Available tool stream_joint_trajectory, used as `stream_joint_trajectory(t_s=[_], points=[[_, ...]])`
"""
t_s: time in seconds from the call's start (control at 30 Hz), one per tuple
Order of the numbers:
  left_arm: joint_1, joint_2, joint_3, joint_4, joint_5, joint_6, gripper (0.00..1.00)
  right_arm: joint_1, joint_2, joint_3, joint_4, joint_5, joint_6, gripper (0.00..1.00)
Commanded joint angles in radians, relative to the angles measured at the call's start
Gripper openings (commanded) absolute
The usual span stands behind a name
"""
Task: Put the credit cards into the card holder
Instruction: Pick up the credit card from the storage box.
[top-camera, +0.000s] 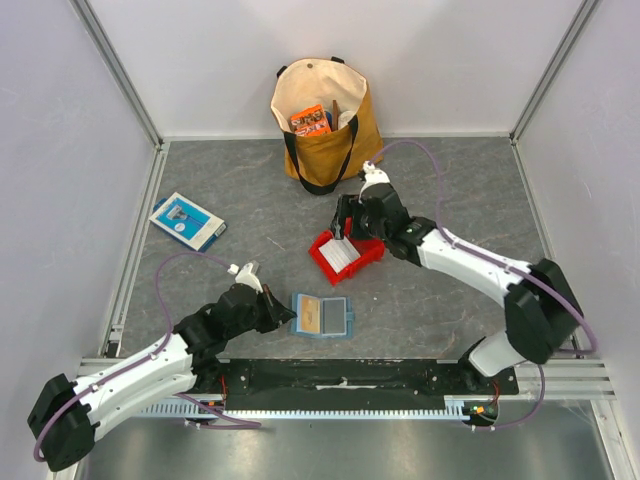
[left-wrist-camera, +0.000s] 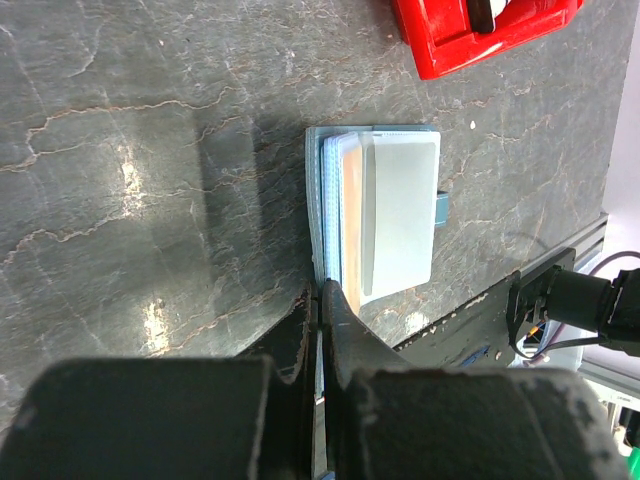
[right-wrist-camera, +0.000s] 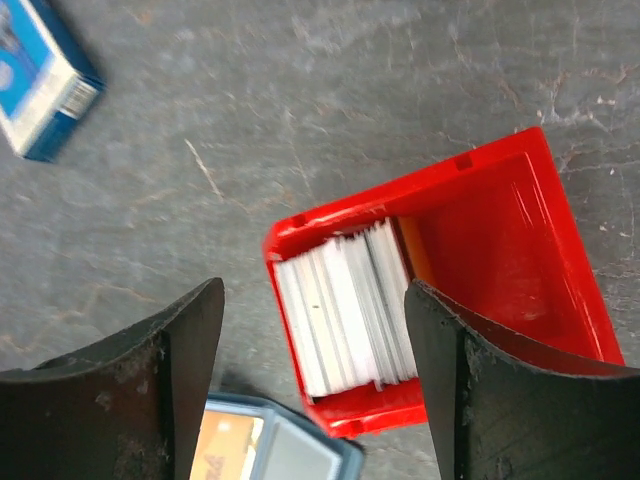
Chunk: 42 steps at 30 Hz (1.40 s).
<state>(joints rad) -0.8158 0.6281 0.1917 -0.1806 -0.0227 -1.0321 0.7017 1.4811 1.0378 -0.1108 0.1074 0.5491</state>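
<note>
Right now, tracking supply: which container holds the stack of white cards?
The red bin, below the open right gripper; the tan tote holds something orange instead.

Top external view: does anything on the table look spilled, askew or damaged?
Nothing stands out. The credit cards stand stacked inside the red bin, none spilled; the card holder lies open and flat; the tote bag stands upright. The blue-and-white box lies at an angle but looks intact.

The cards (right-wrist-camera: 345, 305) are white-grey, their bin (right-wrist-camera: 500, 230) red, the wallet (left-wrist-camera: 400, 215) teal, the worktop (top-camera: 450, 180) dark grey with pale veins.
</note>
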Motion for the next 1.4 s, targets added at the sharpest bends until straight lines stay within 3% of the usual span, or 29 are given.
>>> stream_joint_trajectory(t_s=[0.0, 0.77, 1.37], points=[[-0.002, -0.001, 0.026, 0.027, -0.005, 0.0, 0.02, -0.044, 0.109, 0.06, -0.075, -0.149, -0.11, 0.81], [-0.002, 0.016, 0.037, 0.013, -0.017, 0.003, 0.02, -0.128, 0.306, 0.13, -0.076, -0.374, -0.153, 0.85], [-0.002, 0.028, 0.034, 0.018, -0.019, 0.003, 0.02, -0.153, 0.24, 0.099, -0.078, -0.445, -0.147, 0.62]])
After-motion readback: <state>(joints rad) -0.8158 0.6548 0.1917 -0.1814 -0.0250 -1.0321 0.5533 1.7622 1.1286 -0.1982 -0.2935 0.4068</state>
